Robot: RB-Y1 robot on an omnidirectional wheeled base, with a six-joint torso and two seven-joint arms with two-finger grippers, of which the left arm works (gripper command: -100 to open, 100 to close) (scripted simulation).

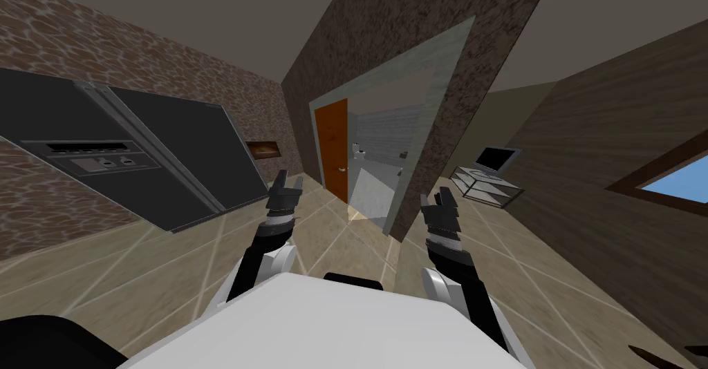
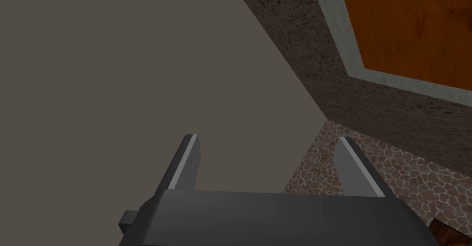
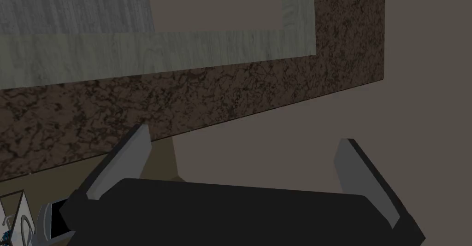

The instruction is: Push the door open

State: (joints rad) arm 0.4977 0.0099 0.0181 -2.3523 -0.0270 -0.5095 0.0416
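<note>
the flat orange-brown door (image 1: pixel 332 147) is standing ahead inside the pale grey frame (image 1: pixel 453 74), well apart from both arms. the left gripper (image 1: pixel 285 191) and the right gripper (image 1: pixel 442 206) are holding their fingers apart. i am thinking the right arm is risking a bump on the dark speckled wall (image 1: pixel 498 40) edge when driving in.

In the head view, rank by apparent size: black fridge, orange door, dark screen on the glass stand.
Largest: black double-door fridge, though it is nearest.
Then the orange-brown door, seen at an angle.
Smallest: dark flat screen on the glass stand.
</note>
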